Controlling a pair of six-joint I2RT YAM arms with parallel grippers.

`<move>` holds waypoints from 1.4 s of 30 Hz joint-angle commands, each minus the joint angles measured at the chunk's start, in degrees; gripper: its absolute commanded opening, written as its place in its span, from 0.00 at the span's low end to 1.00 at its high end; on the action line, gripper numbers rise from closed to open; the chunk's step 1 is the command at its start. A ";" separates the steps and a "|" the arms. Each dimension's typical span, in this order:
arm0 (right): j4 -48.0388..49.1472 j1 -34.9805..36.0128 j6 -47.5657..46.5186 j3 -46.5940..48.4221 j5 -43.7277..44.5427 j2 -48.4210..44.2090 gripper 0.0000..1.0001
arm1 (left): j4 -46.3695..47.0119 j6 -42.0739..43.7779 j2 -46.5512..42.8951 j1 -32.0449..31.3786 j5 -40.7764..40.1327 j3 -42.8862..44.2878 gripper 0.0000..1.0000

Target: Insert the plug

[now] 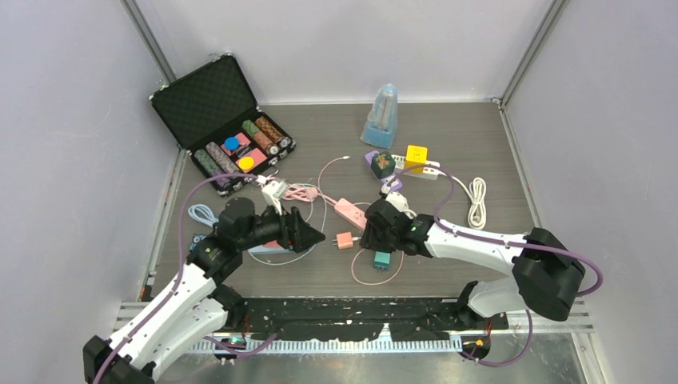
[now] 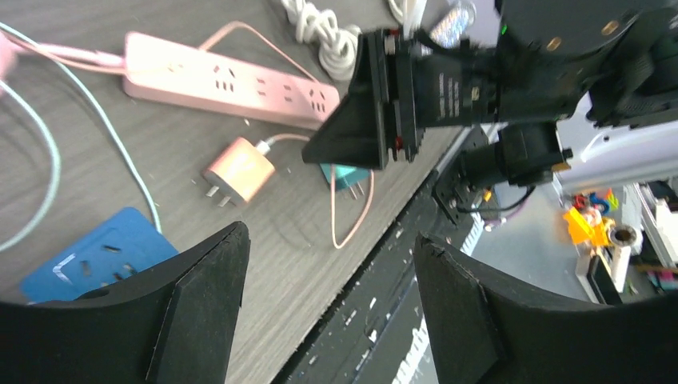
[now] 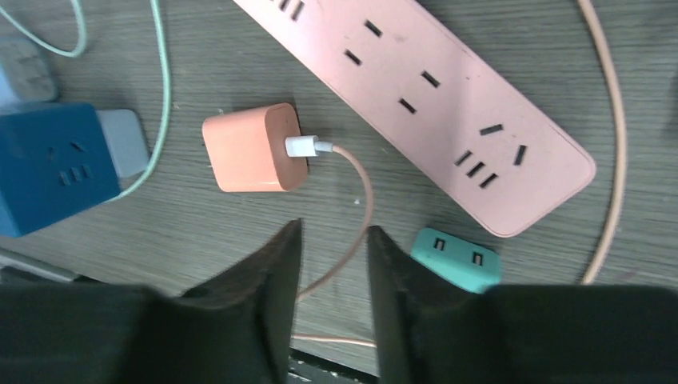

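Pink charger plug [image 3: 254,148] — flat on the bench [image 1: 480,144], untouched, just beside the pink power strip [image 3: 432,104]. Prongs turned away from the strip, cable [image 3: 364,188] curling back toward the near edge.

Right tool [image 3: 333,232] just short of the plug, jaws narrowed to a slim gap, gripping nothing, the cable showing in that gap. Left tool [image 2: 329,236] spread wide and empty, hovering close by.

Best taken across the plug's flat sides, clear of the cable, then turned so the prongs face a socket — strip probably needing a steadying press from the left. Some risk of snagging the loop or nudging the teal adapter [image 3: 457,260].

Dark wood-grain bench strewn with cords [image 1: 477,200]; plain grey walls [image 1: 336,40] on three sides.
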 commanded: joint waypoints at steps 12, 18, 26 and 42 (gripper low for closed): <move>9.39 -1.59 -15.54 2.56 -1.41 -8.24 0.06 | 9.39 2.02 10.26 -4.39 -3.92 1.93 0.74; 13.22 -1.60 -28.86 4.76 -8.55 -12.39 0.06 | 16.19 4.01 10.98 -4.42 -4.02 -0.68 0.79; 11.63 -1.60 -40.41 8.29 -20.10 -15.87 0.05 | 27.00 7.45 8.92 -4.42 -3.37 -5.15 0.83; 8.11 -1.60 -46.44 10.96 -27.32 -23.17 0.06 | 25.06 13.34 13.26 -4.45 13.42 -0.37 0.73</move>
